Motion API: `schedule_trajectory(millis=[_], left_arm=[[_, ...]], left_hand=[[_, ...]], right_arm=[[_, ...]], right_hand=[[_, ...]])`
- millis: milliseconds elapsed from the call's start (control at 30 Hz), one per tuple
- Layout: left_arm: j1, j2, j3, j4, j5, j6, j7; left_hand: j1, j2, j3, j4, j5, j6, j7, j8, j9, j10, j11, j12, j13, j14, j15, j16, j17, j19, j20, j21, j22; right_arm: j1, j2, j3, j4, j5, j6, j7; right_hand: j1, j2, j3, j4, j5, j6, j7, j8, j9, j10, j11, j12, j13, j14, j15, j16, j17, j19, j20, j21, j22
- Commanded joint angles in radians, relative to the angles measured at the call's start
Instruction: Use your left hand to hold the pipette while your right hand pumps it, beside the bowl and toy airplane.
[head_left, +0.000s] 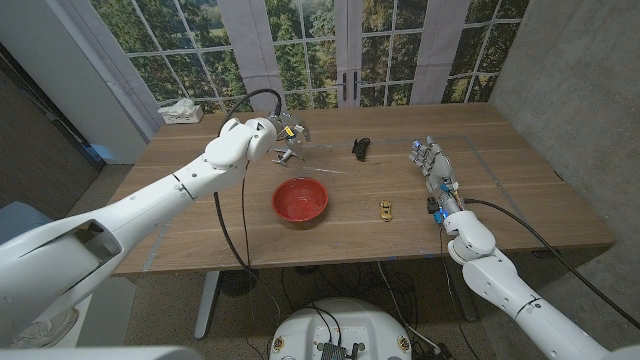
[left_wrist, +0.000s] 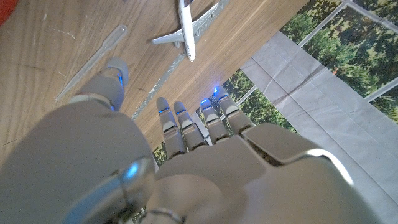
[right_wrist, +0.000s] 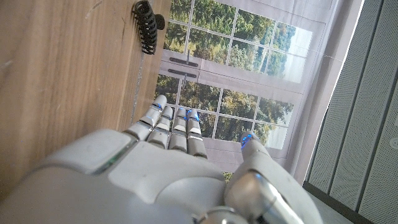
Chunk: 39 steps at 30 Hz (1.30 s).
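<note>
Head view: pipette (head_left: 322, 171) lies free (unheld).

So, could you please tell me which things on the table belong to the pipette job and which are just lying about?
Job:
pipette
red bowl
toy airplane
left hand
right hand

Lying about:
black comb-like clip
small gold-coloured object
tissue box
</note>
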Motion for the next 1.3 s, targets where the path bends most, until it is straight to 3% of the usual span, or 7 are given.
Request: schedule_trajectory(millis=[33, 767, 1300], left_arm=[[0.005, -0.016, 0.003, 0.027, 0.0, -0.013, 0.004], [-0.003, -0.043, 0.026, 0.096, -0.039, -0.034, 0.044], [0.015, -0.046, 0.038, 0.131, -0.071, -0.047, 0.119]], left_hand=[[0.021, 0.005, -0.004, 0.003, 0.002, 0.01, -0.006, 0.003, 0.001, 0.011, 0.0, 0.0, 0.002, 0.008, -0.098, -0.001, 0.006, 0.006, -0.001, -0.007, 0.001], [0.043, 0.014, -0.025, 0.009, -0.001, 0.029, -0.007, 0.001, 0.002, 0.035, 0.0, -0.001, 0.003, 0.019, -0.105, 0.0, 0.006, 0.02, -0.005, -0.018, 0.002], [0.073, 0.045, -0.035, 0.011, -0.004, 0.023, 0.006, -0.012, 0.003, 0.046, 0.0, -0.004, 0.003, 0.048, -0.117, 0.006, 0.006, 0.049, -0.007, -0.022, 0.003]], right_arm=[[-0.007, -0.005, 0.001, -0.012, -0.001, -0.007, -0.003], [0.022, -0.001, -0.007, 0.014, 0.001, -0.018, 0.01], [0.04, 0.0, -0.012, 0.031, 0.002, -0.027, 0.014]], right_hand=[[-0.009, 0.0, 0.004, -0.007, -0.002, 0.003, 0.009, 0.001, 0.004, 0.006, 0.004, 0.006, 0.002, 0.002, 0.003, 0.006, 0.001, 0.01, 0.004, -0.002, 0.003], [-0.013, 0.001, 0.003, -0.012, -0.002, 0.005, 0.013, 0.001, 0.004, 0.007, 0.004, 0.006, 0.002, 0.002, 0.004, 0.006, -0.002, 0.015, 0.004, -0.016, 0.003], [-0.014, 0.002, 0.003, -0.017, -0.002, 0.008, 0.025, 0.001, 0.004, 0.009, 0.011, 0.006, 0.003, 0.002, 0.006, 0.007, -0.005, 0.019, 0.004, -0.027, 0.003]])
